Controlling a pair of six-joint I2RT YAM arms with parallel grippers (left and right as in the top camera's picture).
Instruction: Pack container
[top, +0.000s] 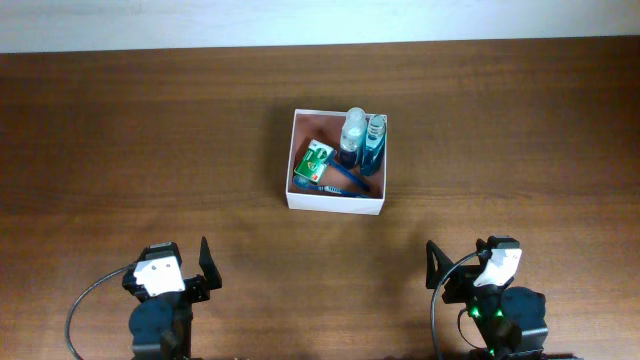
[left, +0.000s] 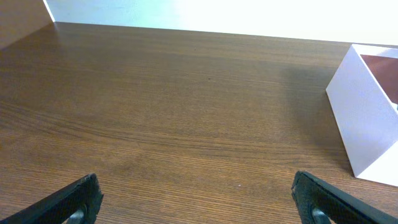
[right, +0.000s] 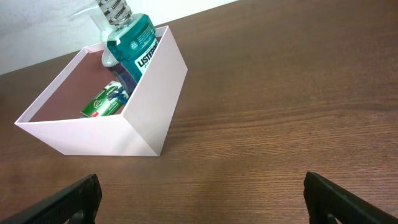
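The container (top: 336, 203) sits on the brown counter (top: 140, 140) near its middle, well ahead of both arms and roughly midway between them. Inside, a teal mouthwash bottle (top: 375, 145) and a clear spray bottle (top: 353, 132) stand side by side toward the far right corner. A green packet (top: 315, 160) lies on the pinkish floor toward the left, and just beside it is a blue toothbrush.

The left gripper (left: 199, 202) is at the near edge of the counter, its fingers (left: 74, 199) spread wide with nothing between them. In its wrist view the container shows only as a white corner at the far right, well apart from the gripper.

The right gripper (right: 199, 199) is likewise spread wide and empty, its fingers showing at the bottom corners of its wrist view. There the container lies ahead and to the left, well apart from the gripper. One corner is turned toward the camera, and the mouthwash bottle rises above the far wall.
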